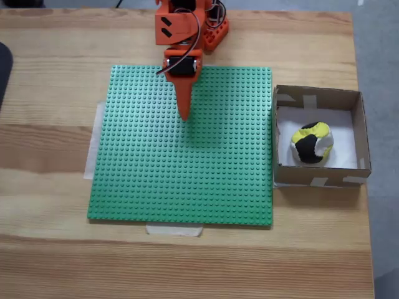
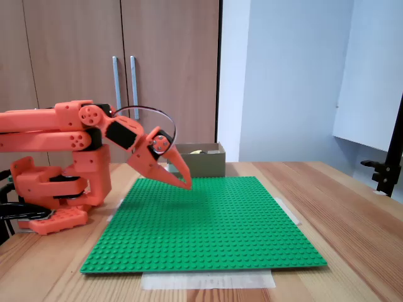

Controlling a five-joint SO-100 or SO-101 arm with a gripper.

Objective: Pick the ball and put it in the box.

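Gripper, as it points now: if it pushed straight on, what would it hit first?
Most likely the green studded mat. The gripper tilts forward and down just above it, looking shut. The ball already sits in the box, off to the side.

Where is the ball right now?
In a fixed view, the ball lies inside the box, right of the green baseplate.
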